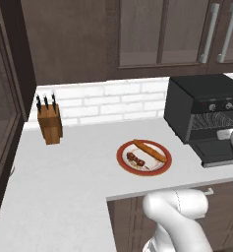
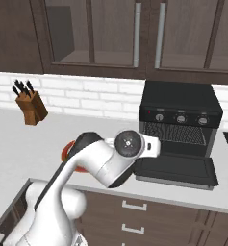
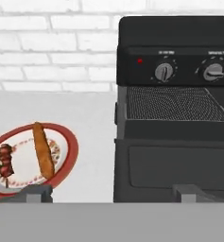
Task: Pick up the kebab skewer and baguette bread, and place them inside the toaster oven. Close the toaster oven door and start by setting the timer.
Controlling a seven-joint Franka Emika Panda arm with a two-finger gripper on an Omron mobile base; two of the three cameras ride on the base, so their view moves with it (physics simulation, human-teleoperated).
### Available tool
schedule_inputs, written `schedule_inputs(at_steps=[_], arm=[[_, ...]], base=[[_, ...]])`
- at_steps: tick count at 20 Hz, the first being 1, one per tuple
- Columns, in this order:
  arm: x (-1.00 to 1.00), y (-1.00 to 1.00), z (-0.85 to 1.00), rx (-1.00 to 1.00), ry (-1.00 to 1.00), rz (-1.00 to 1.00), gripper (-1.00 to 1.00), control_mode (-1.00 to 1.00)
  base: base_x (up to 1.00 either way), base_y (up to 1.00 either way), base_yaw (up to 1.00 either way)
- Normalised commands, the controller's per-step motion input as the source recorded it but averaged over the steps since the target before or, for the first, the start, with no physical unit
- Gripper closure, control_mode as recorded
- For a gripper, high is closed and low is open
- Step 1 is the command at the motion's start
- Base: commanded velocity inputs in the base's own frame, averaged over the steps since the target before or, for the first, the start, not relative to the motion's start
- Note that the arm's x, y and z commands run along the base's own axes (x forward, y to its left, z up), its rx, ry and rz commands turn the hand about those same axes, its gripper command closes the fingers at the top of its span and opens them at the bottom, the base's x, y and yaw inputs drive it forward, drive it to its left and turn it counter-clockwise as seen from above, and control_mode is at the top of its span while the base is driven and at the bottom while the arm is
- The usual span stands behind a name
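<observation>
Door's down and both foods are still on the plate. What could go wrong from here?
1. The kebab skewer and baguette bread lie close together on the red-rimmed plate; grabbing one may nudge the other off.
2. The toaster oven door juts out over the counter; the arm could knock it while carrying food in.
3. The open gripper sits off to the plate's side, needing realignment.

We see flat, even rendered light with no glare. No clear shadows sit under the oven (image 1: 206, 110) or knife block (image 1: 49, 123). All three pictures look coarse and slightly blurred; the hand view is softest, its knobs (image 3: 164, 72) fuzzy.
</observation>
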Motion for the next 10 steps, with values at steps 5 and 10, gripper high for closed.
schedule_inputs(at_steps=[5,10], arm=[[0.26,-0.77,0.0,0.03,-0.28,-0.04,-1.0,-1.0],[0.25,-0.68,-0.01,0.01,-0.12,-0.04,-1.0,-1.0]], base=[[0.0,0.0,0.0],[0.0,0.0,0.0]])
